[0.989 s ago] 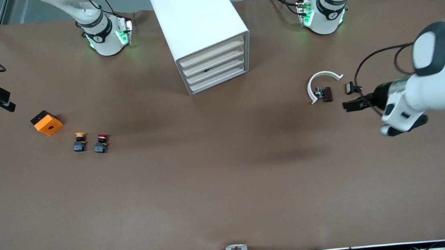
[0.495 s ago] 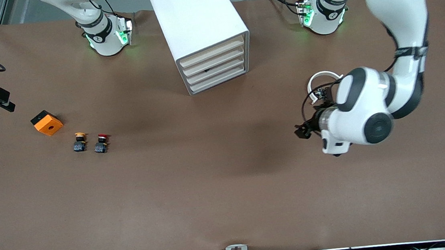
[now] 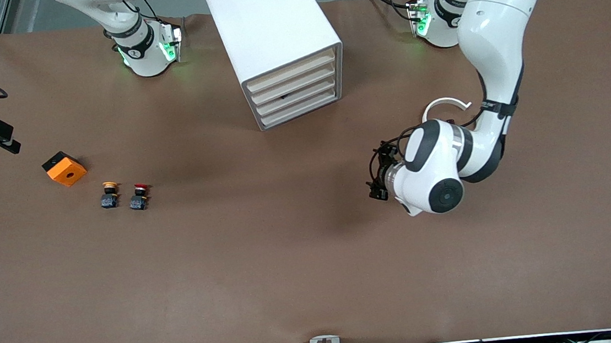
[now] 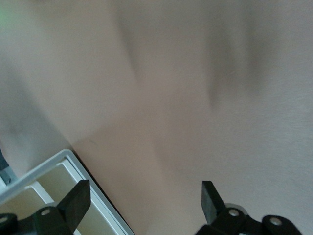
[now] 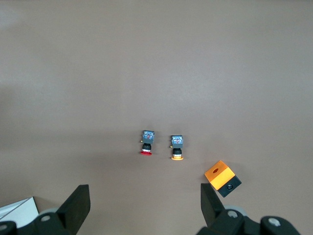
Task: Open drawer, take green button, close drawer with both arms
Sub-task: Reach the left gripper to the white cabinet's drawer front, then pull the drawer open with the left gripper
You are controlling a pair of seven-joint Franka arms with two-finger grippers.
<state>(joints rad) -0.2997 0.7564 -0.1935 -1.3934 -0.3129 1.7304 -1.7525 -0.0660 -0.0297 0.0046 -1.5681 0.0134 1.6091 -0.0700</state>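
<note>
The white cabinet (image 3: 270, 25) stands at the middle of the table between the two bases. Its four cream-fronted drawers (image 3: 295, 89) are all pushed in. No button with a green cap shows in any view. My left gripper (image 3: 379, 177) hangs open and empty over bare table, off the cabinet's front toward the left arm's end. The left wrist view shows its open gripper (image 4: 144, 193) with a corner of the cabinet (image 4: 54, 181) at the edge. My right gripper (image 5: 144, 196) waits open, high over the table at the right arm's end.
A yellow-capped button (image 3: 110, 194) and a red-capped button (image 3: 139, 196) lie side by side at the right arm's end, beside an orange box (image 3: 64, 168). The right wrist view shows all three. A white curved piece (image 3: 443, 105) lies partly under the left arm.
The left arm has swung in from the table's edge toward the middle, carrying its open gripper past the white curved piece. The right arm has not moved.
</note>
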